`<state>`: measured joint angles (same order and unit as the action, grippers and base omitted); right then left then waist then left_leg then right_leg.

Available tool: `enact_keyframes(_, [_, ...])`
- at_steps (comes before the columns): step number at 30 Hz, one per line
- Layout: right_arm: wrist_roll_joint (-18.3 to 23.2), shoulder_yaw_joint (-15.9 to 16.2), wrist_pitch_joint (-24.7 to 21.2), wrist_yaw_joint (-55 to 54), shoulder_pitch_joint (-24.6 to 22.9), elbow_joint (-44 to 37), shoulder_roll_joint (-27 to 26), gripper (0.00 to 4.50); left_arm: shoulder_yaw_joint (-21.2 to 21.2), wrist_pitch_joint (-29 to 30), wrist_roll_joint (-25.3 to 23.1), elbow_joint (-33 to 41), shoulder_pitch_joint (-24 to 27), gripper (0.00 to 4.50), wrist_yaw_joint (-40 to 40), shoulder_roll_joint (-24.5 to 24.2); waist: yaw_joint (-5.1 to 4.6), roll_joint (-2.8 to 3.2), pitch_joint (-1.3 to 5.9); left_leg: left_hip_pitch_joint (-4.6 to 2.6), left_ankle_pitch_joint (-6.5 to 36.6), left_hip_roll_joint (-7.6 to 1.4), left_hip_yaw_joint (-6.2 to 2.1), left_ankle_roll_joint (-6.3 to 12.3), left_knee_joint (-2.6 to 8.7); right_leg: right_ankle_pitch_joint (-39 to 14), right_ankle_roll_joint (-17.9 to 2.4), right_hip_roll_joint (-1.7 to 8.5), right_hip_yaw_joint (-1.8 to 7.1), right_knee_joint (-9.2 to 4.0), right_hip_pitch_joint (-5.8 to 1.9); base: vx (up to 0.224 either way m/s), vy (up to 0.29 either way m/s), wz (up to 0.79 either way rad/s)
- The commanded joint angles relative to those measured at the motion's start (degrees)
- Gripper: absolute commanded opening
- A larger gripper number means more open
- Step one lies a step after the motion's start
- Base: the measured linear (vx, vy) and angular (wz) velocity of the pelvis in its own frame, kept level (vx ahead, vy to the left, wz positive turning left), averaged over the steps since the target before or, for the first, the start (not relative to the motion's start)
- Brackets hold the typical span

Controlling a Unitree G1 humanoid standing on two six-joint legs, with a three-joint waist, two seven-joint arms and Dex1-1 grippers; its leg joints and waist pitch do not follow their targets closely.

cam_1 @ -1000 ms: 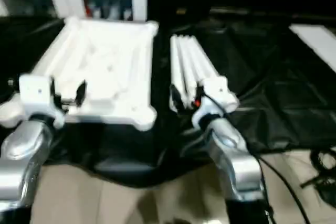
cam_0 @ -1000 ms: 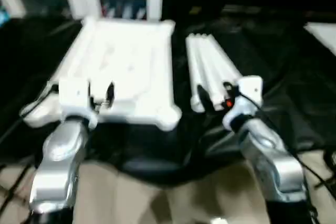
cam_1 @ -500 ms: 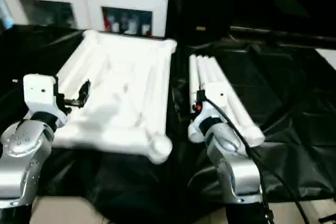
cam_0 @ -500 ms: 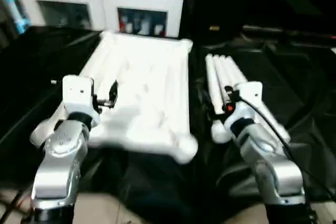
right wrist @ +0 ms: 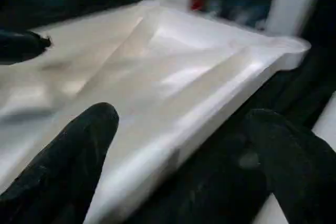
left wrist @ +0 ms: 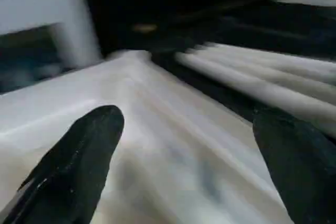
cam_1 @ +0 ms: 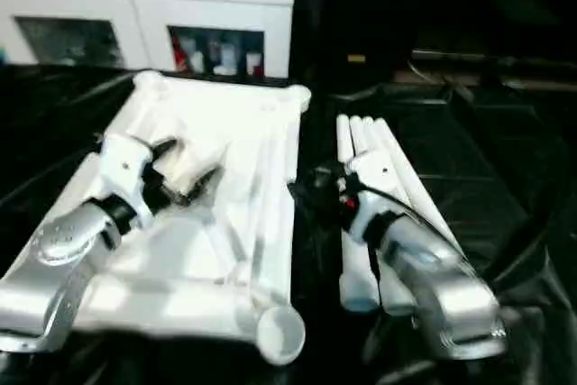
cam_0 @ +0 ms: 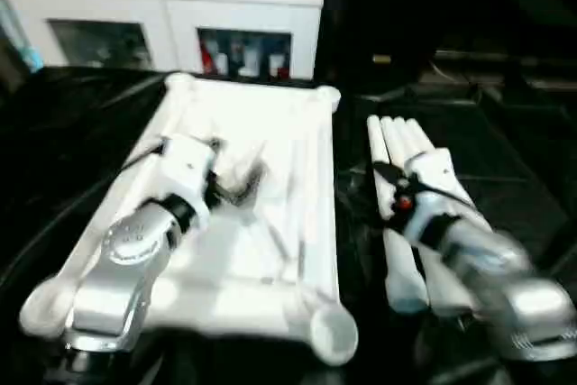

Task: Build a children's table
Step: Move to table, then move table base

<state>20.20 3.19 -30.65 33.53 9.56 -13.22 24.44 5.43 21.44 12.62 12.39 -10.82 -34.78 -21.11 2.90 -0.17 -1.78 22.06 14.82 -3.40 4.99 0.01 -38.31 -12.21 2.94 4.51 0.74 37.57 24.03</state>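
Note:
The white table top [cam_0: 288, 132] lies underside up on the black cloth, ribs and round corner sockets [cam_0: 332, 331] showing. Several white tube legs [cam_0: 397, 142] lie side by side just to its right. My left gripper [cam_1: 187, 171] hovers over the middle of the top; in the left wrist view [left wrist: 184, 150] its fingers [left wrist: 79, 166] stand wide apart with nothing between them. My right gripper [cam_1: 311, 191] sits above the gap between the legs and the top's right edge. It points towards the top [right wrist: 157, 66], fingers [right wrist: 68, 166] spread open and empty.
A white glass-door cabinet [cam_0: 162, 15] stands behind the work. Wrinkled black cloth [cam_0: 505, 151] covers the surface on all sides. A dark cable [cam_1: 397, 209] runs along my right wrist.
The camera has moved closer and tilted up. My left gripper has reached from the top's near edge to over its middle. My right gripper has moved further along the legs.

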Motion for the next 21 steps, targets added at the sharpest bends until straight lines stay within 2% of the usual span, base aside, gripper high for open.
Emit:
enact_keyframes(1, [0.3, 1.21, 0.06, 4.72, 0.52, -0.82, 2.19, 4.41, 0.91, -0.55, 1.56, 0.09, 0.41, 4.49, -6.57, -2.66, 1.09, -1.69, 3.78, 0.33, -17.36, -3.95, -0.57, 5.23, 2.85, 32.62, -4.23, 5.46, 2.87, -3.56, -4.84, 0.0, 0.0, 0.0])
enact_keyframes(2, [0.4, 1.36, 0.14, 5.32, 0.63, -0.77, 2.71, 4.41, 0.98, -0.5, 1.97, 0.1, 0.42, 4.49, -7.78, -3.25, 0.68, -0.64, 3.35, 0.32, -8.96, -5.03, -0.73, 2.92, 4.73, 25.89, -8.4, 4.5, 1.4, -3.8, -5.37, 0.0, 0.0, 0.0])
enact_keyframes(3, [0.5, 1.62, 0.16, 6.75, 0.98, -0.53, 3.75, 4.41, 1.23, 0.17, 2.96, 0.03, 0.33, 4.49, -10.54, -4.72, 0.17, -0.12, 2.76, -0.43, -3.23, -5.9, -0.64, 1.54, 5.5, 14.34, -12.88, 3.46, 0.76, -4.43, -4.78, 0.0, 0.0, 0.0])
enact_keyframes(4, [0.61, 1.73, 0.12, 7.37, 1.15, -0.41, 4.21, 4.45, 1.35, 0.47, 3.37, -0.06, 0.27, 4.2, -11.74, -5.4, -0.03, 0.14, 2.53, -0.89, -0.79, -6.25, -0.57, 1.42, 5.88, 9.29, -14.72, 3.2, 0.59, -4.59, -4.55, 0.0, 0.0, 0.0])
enact_keyframes(5, [0.33, 2.06, 0.26, 8.15, 1.49, -0.11, 5.06, 4.46, 1.75, 0.78, 3.93, -0.35, 0.12, 4.2, -14.05, -6.71, -0.22, 0.48, 2.36, -1.24, 1.7, -6.79, -0.58, 1.79, 6.19, 4.92, -16.36, 3.19, 0.43, -4.83, -4.34, 0.0, 0.0, 0.0])
enact_keyframes(6, [0.04, 2.41, 0.46, 8.88, 1.83, 0.16, 5.9, 4.46, 2.32, 0.93, 4.34, -0.8, -0.08, 4.13, -16.35, -8.16, -0.59, 0.57, 1.94, -1.72, 6.5, -7.56, -0.11, 2.19, 6.65, -1.65, -18.28, 3.17, 0.27, -5.35, -3.95, 0.0, 0.0, 0.0])
enact_keyframes(7, [0.31, 2.65, 0.19, 9.85, 2.19, 0.31, 6.57, 4.46, 2.78, 1.38, 4.69, -1.28, -0.25, 4.1, -18.3, -9.46, -0.73, 0.39, 1.42, -1.85, 12.14, -8.05, 0.49, 1.67, 7.21, -9.48, -18.06, 3.31, 0.31, -5.97, -3.85, 0.0, 0.0, 0.0])
enact_keyframes(8, [0.55, 2.77, -0.04, 10.67, 2.44, 0.42, 7.04, 4.46, 3.12, 1.57, 5.0, -1.69, -0.4, 3.85, -19.62, -10.38, -0.84, 0.31, 0.98, -2.27, 17.25, -8.23, 0.84, -0.14, 7.5, -17.58, -16.65, 3.45, 0.45, -6.46, -3.36, -0.073, -0.017, 0.1])
enact_keyframes(10, [-0.37, 3.11, 0.92, 10.96, 3.06, 1.0, 7.47, 4.46, 4.71, 1.49, 5.01, -2.35, -0.84, 3.69, -23.11, -12.58, -0.83, -0.01, 0.63, -3.01, 21.47, -8.33, 1.2, -2.34, 7.6, -25.79, -14.03, 3.7, 0.69, -7.37, -2.55, -0.073, -0.017, 0.11])
enact_keyframes(12, [-0.38, 3.58, 1.06, 12.67, 3.56, 1.39, 8.14, 4.46, 6.73, 1.94, 4.64, -3.05, -1.27, 3.64, -26.76, -14.88, -0.65, 0.16, 0.88, -2.93, 20.82, -8.56, 1.27, -3.38, 7.89, -26.88, -12.5, 3.94, 0.78, -7.39, -2.67, -0.063, -0.015, 0.07])
enact_keyframes(13, [-0.32, 3.61, 0.97, 12.96, 3.61, 1.41, 8.23, 4.46, 6.91, 1.96, 4.61, -3.14, -1.32, 3.53, -27.2, -15.1, -0.65, 0.24, 0.87, -2.76, 20.62, -8.62, 1.23, -3.53, 8.02, -26.35, -12.29, 3.92, 0.79, -7.27, -2.71, 0.0, 0.0, 0.0])
enact_keyframes(14, [-0.11, 3.91, 0.83, 13.94, 3.58, 1.1, 8.6, 4.46, 6.9, 3.49, 5.98, -3.15, -1.19, 3.4, -28.62, -15.46, -0.78, 0.3, 0.82, -2.29, 20.05, -8.7, 1.15, -3.8, 8.26, -25.17, -12.2, 3.95, 0.76, -7.08, -2.99, 0.0, 0.0, 0.0])
enact_keyframes(15, [0.0, 4.17, 0.77, 14.62, 3.54, 0.85, 8.88, 4.46, 6.85, 4.52, 6.9, -3.19, -1.11, 3.29, -29.62, -15.73, -0.75, 0.2, 0.93, -2.37, 19.51, -8.68, 1.26, -3.87, 8.19, -24.0, -12.55, 4.0, 0.78, -6.95, -2.96, 0.0, 0.0, 0.0])
enact_keyframes(16, [-0.16, 5.08, 0.69, 15.38, 3.32, 0.05, 9.42, 4.46, 8.5, 3.78, 4.24, -3.8, -1.23, 3.17, -30.04, -17.4, -0.83, 0.14, 0.91, -2.19, 19.01, -8.63, 1.28, -3.66, 8.18, -23.55, -12.79, 3.96, 0.79, -6.97, -3.0, 0.0, 0.0, 0.0])
enact_keyframes(21, [-2.49, 7.64, 1.02, 14.91, 3.2, -0.12, 9.5, 4.46, 12.0, 1.4, -2.37, -6.1, -1.12, 2.72, -29.35, -20.49, -1.04, 0.14, 1.1, -1.75, 15.75, -8.7, 1.25, -2.87, 8.09, -22.38, -12.63, 4.09, 0.95, -6.83, -3.25, 0.0, 0.0, 0.0])
